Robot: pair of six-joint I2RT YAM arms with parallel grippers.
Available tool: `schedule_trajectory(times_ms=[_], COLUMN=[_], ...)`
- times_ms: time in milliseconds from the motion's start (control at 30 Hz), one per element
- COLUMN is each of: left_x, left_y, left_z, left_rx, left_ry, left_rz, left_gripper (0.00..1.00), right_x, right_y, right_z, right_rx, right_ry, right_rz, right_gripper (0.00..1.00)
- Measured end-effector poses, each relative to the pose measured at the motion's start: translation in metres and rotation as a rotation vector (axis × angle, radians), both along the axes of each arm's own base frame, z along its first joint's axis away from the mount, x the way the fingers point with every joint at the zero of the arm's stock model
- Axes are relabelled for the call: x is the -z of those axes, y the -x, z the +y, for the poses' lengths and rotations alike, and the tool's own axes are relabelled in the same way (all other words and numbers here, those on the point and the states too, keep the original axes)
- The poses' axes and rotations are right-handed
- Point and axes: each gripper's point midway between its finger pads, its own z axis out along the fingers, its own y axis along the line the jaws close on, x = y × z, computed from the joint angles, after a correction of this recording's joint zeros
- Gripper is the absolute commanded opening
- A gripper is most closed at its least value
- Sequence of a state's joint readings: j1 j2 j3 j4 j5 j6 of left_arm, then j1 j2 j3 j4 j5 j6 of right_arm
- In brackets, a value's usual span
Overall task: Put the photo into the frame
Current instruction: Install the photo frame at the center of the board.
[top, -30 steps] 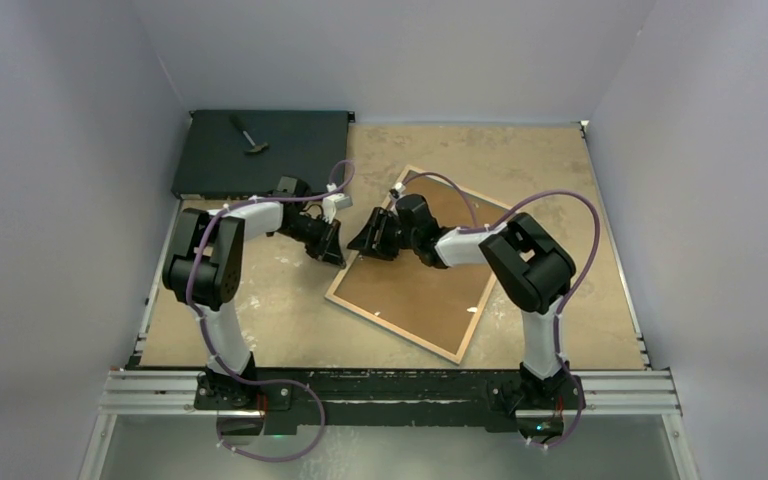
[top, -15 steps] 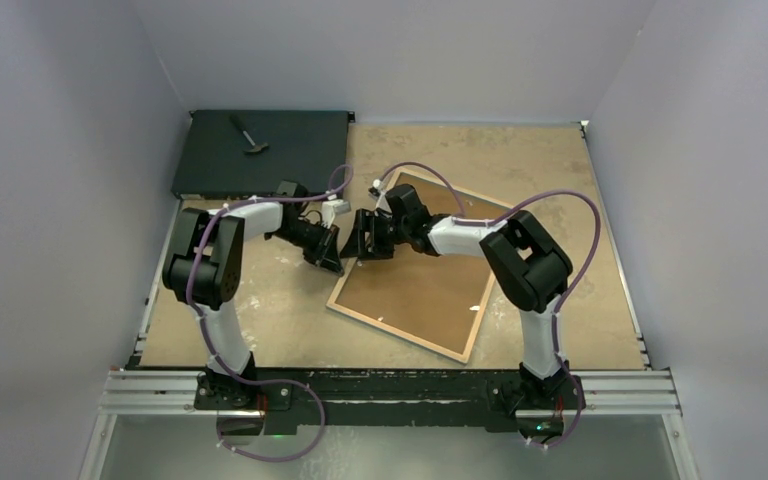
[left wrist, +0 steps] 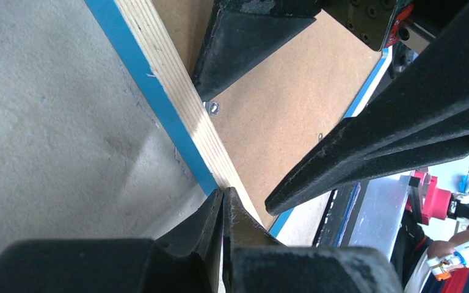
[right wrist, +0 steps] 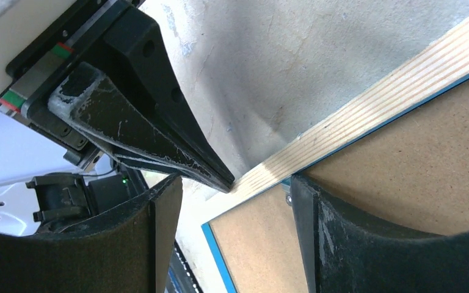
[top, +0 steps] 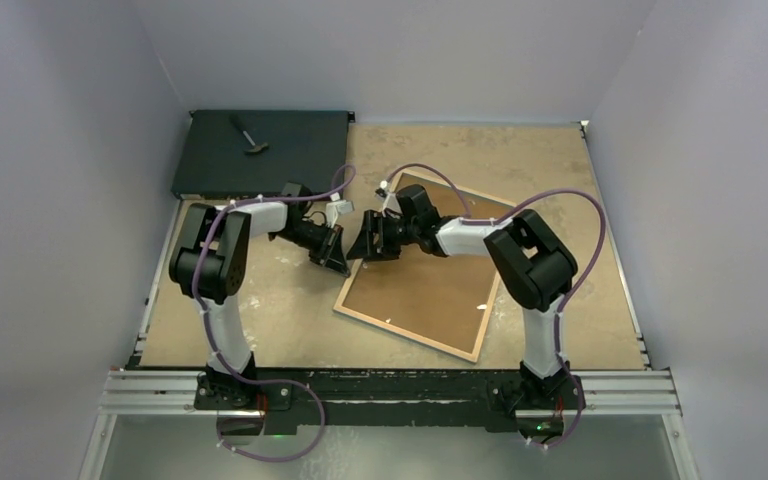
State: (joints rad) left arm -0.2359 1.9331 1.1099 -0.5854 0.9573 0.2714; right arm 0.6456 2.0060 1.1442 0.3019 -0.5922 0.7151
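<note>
The frame (top: 405, 334) lies back-up on the table, with a brown fibreboard backing panel (top: 430, 290) inside it. The photo is hidden. My left gripper (top: 342, 262) is shut and holds nothing. Its tip (left wrist: 223, 194) touches the outer side of the frame's left wooden rail (left wrist: 159, 79). My right gripper (top: 363, 245) stands open astride that same rail (right wrist: 372, 104). One of its fingers (right wrist: 317, 226) rests over the backing panel (right wrist: 415, 177), and the other finger (right wrist: 159, 232) is outside the frame. The shut left gripper (right wrist: 159, 134) comes in between them.
A flat black box (top: 260, 160) sits at the back left with a small tool (top: 248, 135) on top. Grey walls close in on three sides. A metal rail (top: 390, 385) carrying the arm bases runs along the near edge.
The right gripper has stayed at the frame's left rail and opened wider. The frame has shifted and turned a little. The left gripper stayed shut at the rail.
</note>
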Motion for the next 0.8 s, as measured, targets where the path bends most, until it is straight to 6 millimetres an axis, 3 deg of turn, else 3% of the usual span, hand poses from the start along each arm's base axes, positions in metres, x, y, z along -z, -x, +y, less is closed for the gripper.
schedule_trajectory(times_ms=[433, 600, 800], left_x=[0.0, 0.0, 0.0], left_y=[-0.001, -0.001, -0.001], left_z=[-0.006, -0.006, -0.006], left_rx=[0.004, 0.004, 0.004], left_ry=[0.047, 0.047, 0.047], left_rz=[0.017, 0.017, 0.017], left_gripper=[0.0, 0.0, 0.0], right_x=[0.0, 0.002, 0.009], right_y=[-0.017, -0.017, -0.006], right_z=[-0.019, -0.019, -0.021], right_rx=[0.092, 0.103, 0.097], right_ry=[0.026, 0.015, -0.005], right_rz=[-0.096, -0.121, -0.095], right_gripper=[0.71, 0.61, 0.4])
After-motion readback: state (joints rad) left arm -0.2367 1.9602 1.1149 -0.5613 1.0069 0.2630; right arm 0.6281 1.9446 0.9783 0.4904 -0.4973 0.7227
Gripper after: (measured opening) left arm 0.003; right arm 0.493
